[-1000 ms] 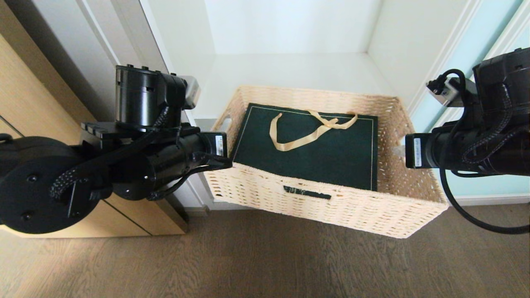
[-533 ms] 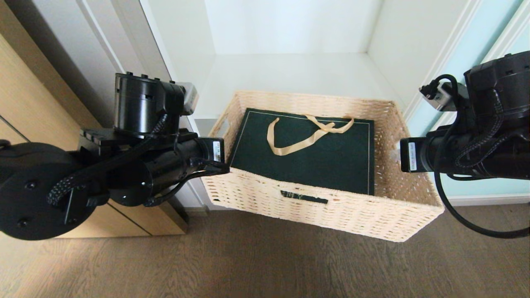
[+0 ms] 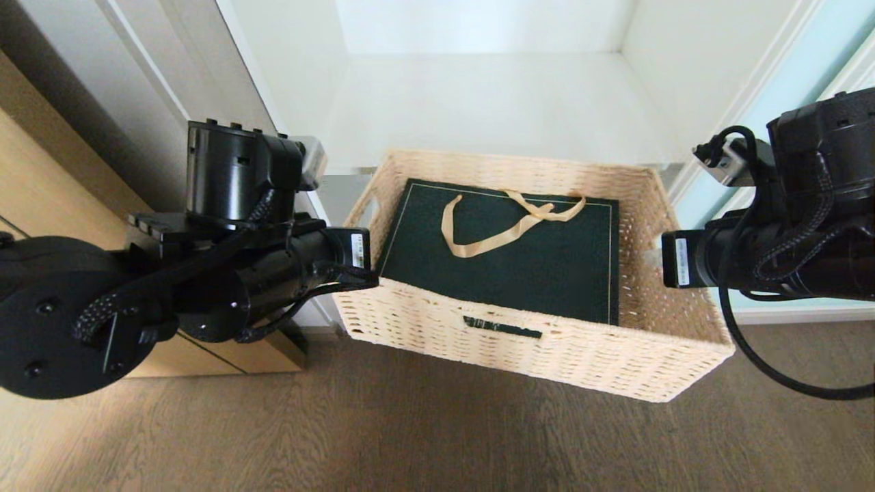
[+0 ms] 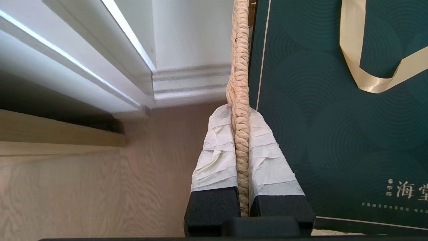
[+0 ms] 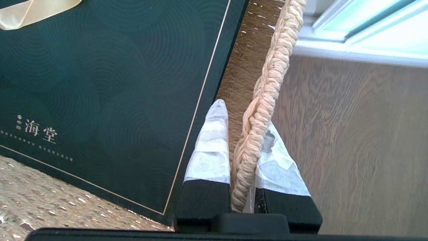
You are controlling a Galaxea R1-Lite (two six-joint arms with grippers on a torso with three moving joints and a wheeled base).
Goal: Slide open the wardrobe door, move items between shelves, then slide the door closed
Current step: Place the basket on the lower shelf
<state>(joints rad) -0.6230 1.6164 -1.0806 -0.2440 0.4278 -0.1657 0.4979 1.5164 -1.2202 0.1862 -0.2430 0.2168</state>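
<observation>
Left hand [image 4: 239, 140] clamped on the wicker basket [image 3: 547, 342] left rim, right hand [image 5: 245, 134] clamped on its right rim. Basket hangs between them above the floor [image 3: 410, 437], in front of the white shelf [image 3: 492, 102]. Green gift bag [image 3: 506, 253] lies flat inside.

This is a home, most likely a bedroom or dressing area. A built-in wardrobe with a plain white inner shelf [image 3: 492, 102] opens at 12 o'clock, its frosted pale blue-green glass sliding door [image 3: 786, 102] at 2 o'clock. Brown wood-grain plank flooring [image 3: 437, 437] spreads at 6 o'clock, and a light wood cabinet front [image 3: 41, 184] stands at 9 o'clock.
</observation>
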